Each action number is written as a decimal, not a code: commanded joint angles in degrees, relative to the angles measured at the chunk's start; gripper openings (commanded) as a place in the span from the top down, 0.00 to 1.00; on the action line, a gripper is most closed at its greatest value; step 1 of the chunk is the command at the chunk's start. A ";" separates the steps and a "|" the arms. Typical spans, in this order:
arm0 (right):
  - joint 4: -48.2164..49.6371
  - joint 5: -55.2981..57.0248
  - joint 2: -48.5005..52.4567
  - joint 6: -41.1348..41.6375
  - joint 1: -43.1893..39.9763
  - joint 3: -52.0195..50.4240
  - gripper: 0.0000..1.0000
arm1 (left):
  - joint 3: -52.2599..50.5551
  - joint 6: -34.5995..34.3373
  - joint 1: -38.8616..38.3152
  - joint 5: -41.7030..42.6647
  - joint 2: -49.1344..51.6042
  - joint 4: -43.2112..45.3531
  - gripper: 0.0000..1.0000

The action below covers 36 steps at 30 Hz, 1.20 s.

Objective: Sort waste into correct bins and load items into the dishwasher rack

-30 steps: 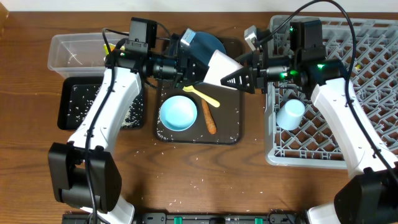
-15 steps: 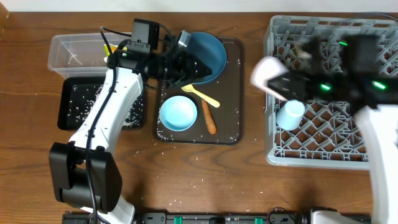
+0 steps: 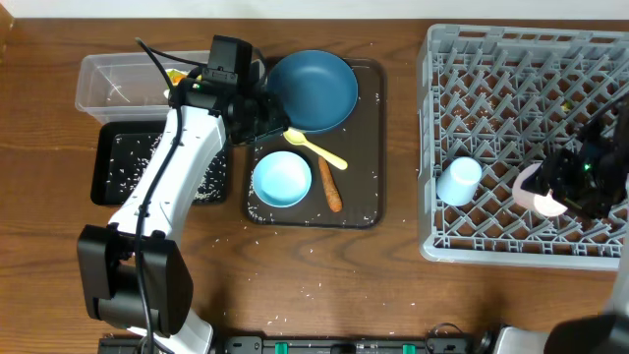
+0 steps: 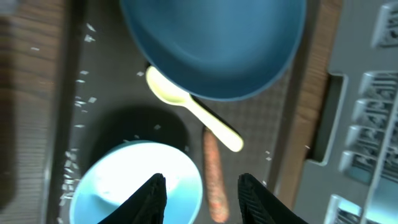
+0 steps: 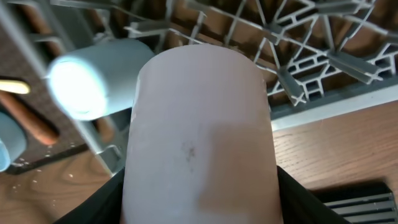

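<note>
My right gripper (image 3: 562, 187) is clamped around the small pink cup (image 3: 538, 193), holding it over the right part of the dishwasher rack (image 3: 426, 118), apart from the small light blue cup (image 3: 459, 181) lying on the lattice; I cannot tell whether it touches the floor. To place it well, I should lower it straight between the pegs and let go only once it sits steady. My left gripper (image 4: 202, 194) hangs open above the yellow spoon's head beside the pale blue bowl (image 4: 134, 186).
</note>
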 commanded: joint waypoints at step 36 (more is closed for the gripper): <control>-1.77 -6.32 12.68 -4.50 10.88 26.32 0.09 | 0.15 4.70 0.00 -3.21 -2.12 -6.80 0.59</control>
